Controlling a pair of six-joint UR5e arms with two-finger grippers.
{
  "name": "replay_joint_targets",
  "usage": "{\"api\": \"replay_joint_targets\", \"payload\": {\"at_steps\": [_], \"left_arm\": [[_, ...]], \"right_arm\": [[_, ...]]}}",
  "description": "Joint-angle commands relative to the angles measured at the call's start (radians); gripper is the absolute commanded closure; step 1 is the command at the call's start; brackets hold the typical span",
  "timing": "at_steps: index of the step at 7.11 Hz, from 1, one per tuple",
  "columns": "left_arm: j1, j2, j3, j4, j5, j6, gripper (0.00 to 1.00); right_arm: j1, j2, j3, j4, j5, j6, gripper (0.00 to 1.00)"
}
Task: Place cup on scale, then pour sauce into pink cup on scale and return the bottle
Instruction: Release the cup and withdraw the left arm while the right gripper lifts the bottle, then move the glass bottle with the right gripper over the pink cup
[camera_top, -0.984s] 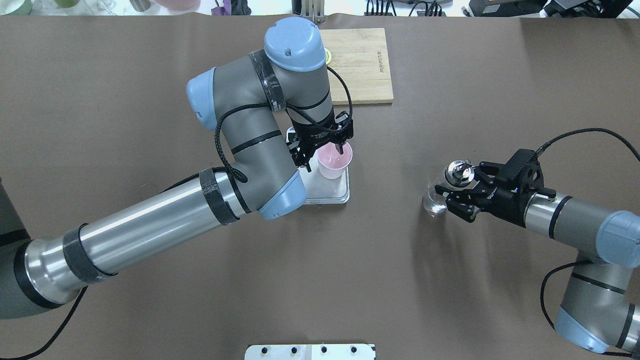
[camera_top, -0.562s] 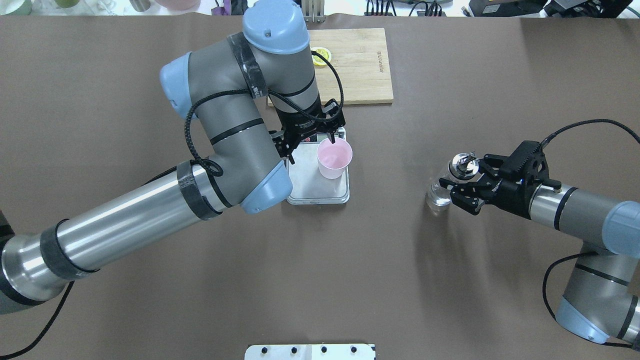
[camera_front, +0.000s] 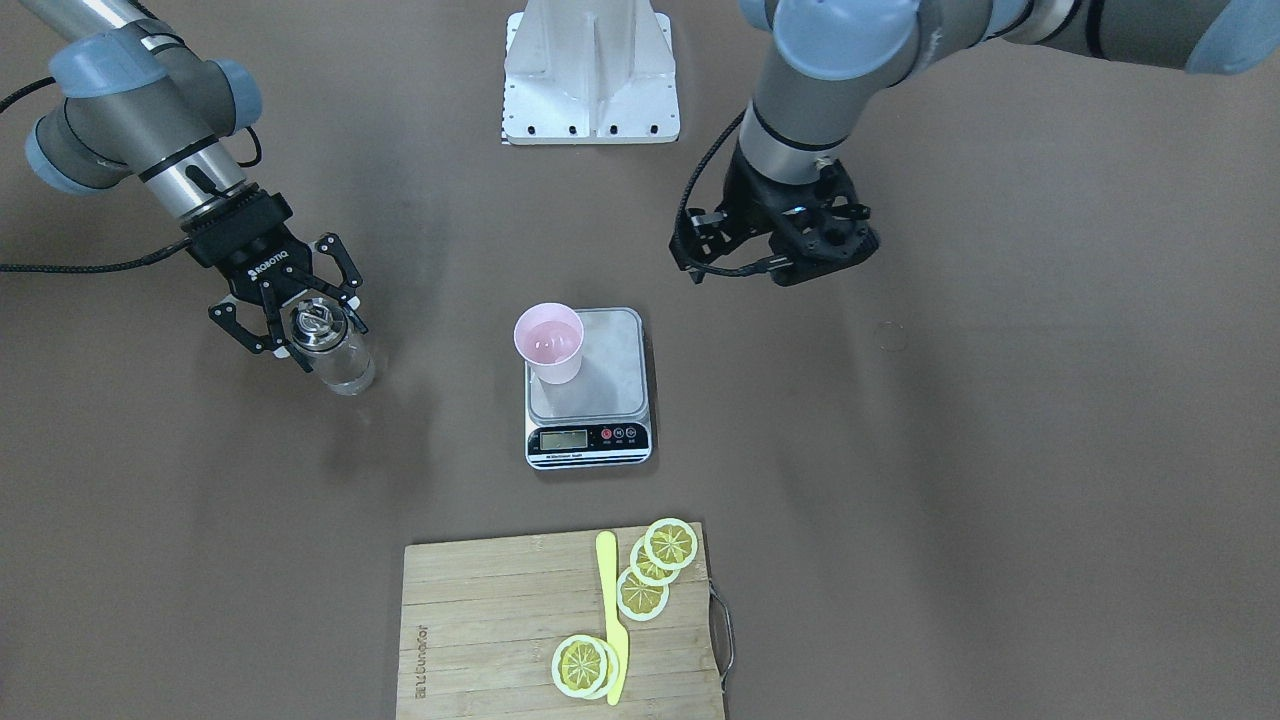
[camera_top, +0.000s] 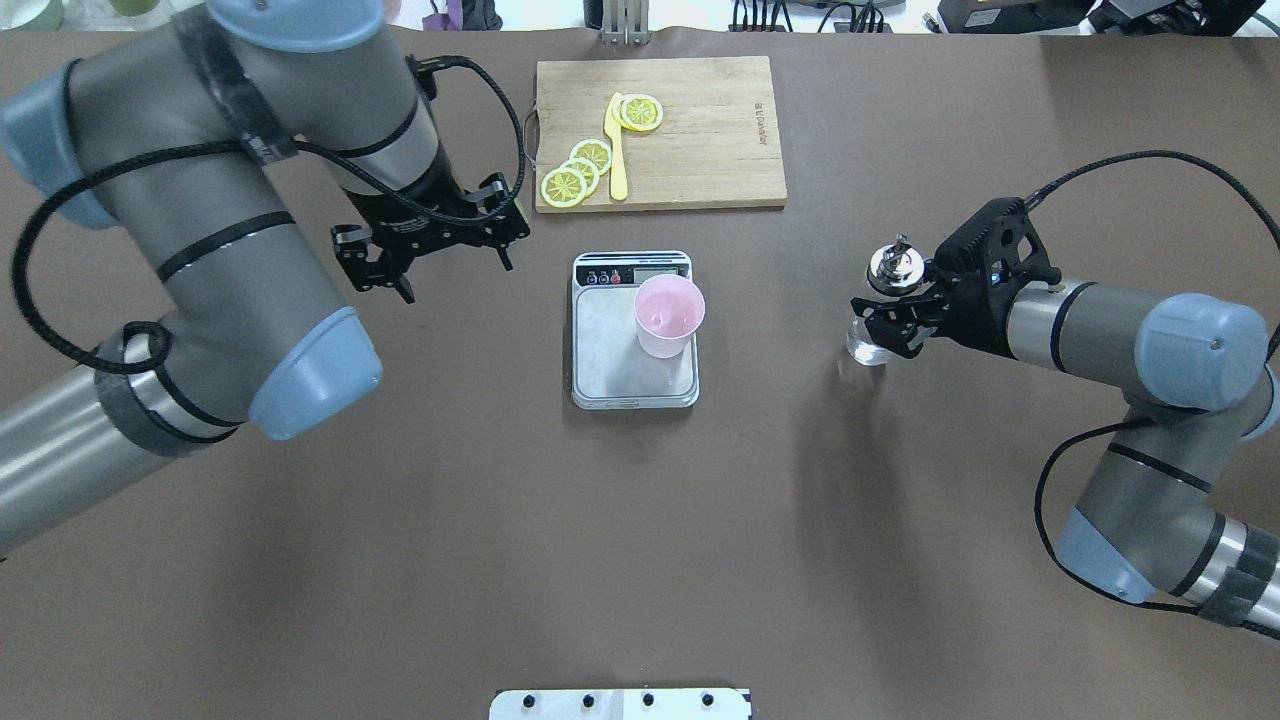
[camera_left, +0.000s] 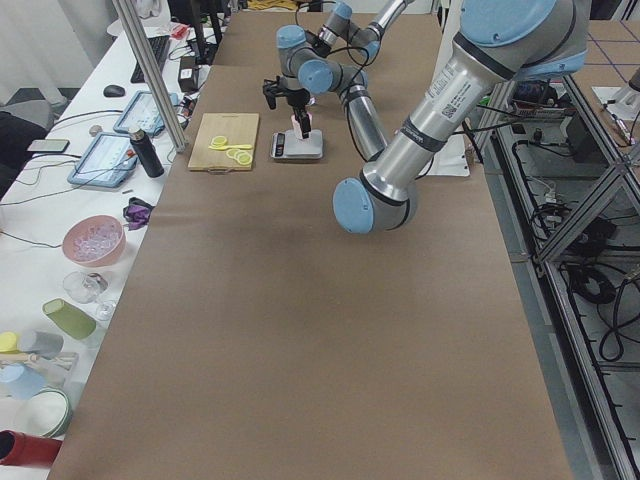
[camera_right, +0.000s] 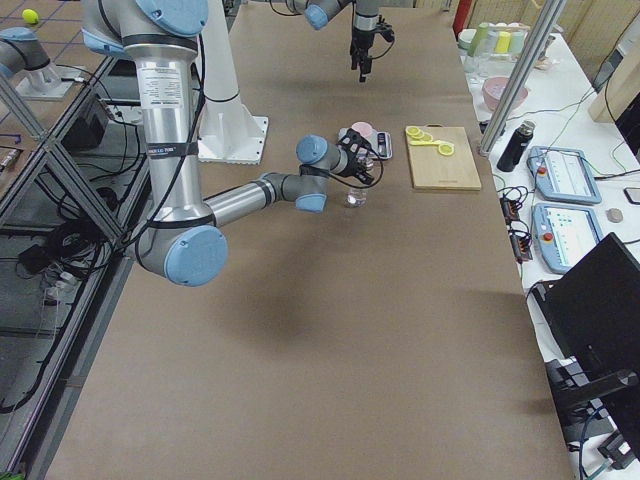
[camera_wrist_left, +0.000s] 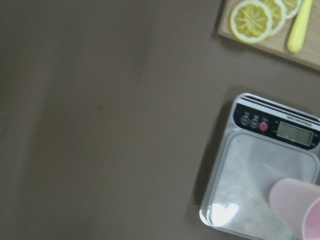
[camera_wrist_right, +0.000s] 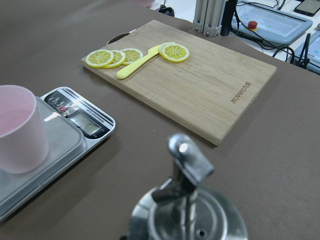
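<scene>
L gripper (camera_top: 455, 275) is held wide open & empty twd the far left corner, cup (camera_top: 668, 315) is sat on scale (camera_top: 610, 360) mid-table nr the far edge, and bottle (camera_top: 866, 348), clamped in R gripper (camera_top: 883, 326) twd the right edge, should be carried upright over cup, then tilted slowly.

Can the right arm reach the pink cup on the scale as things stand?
Probably yes: only bare table lies between the right gripper, at the bottle, and the cup; the left gripper hangs clear beyond the scale.
</scene>
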Motion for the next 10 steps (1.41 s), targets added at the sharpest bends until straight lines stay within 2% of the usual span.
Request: {"api": "replay_joint_targets", "payload": {"at_steps": [1,3,5,6,7,8,9,10], "left_arm": [[-0.127,0.110,-0.029,0.008,0.001,0.173,0.01],[-0.286,0.238,-0.020,0.001,-0.003,0.438,0.01],[-0.435,0.350,-0.014,-0.002,-0.005,0.690,0.01],[-0.504,0.383,0.023,-0.004,-0.035,0.813,0.01],[-0.552,0.404,0.075,-0.021,-0.078,0.925,0.01],[-0.578,0.455,0.101,-0.072,-0.079,0.990,0.01],[-0.627,0.516,0.139,-0.161,-0.086,1.045,0.01],[-0.653,0.571,0.187,-0.230,-0.143,1.103,0.01]], "right_arm": [[0.010,0.073,0.078,-0.271,0.004,-0.030,1.00],[0.010,0.175,0.174,-0.623,-0.006,-0.083,1.00],[0.007,0.245,0.185,-0.830,-0.022,-0.151,1.00],[0.004,0.298,0.186,-0.946,-0.057,-0.230,1.00],[-0.017,0.343,0.185,-1.037,-0.086,-0.255,1.00],[-0.029,0.376,0.183,-1.108,-0.138,-0.329,1.00],[-0.046,0.387,0.183,-1.134,-0.169,-0.366,1.00],[-0.068,0.389,0.176,-1.134,-0.193,-0.387,1.00]]}}
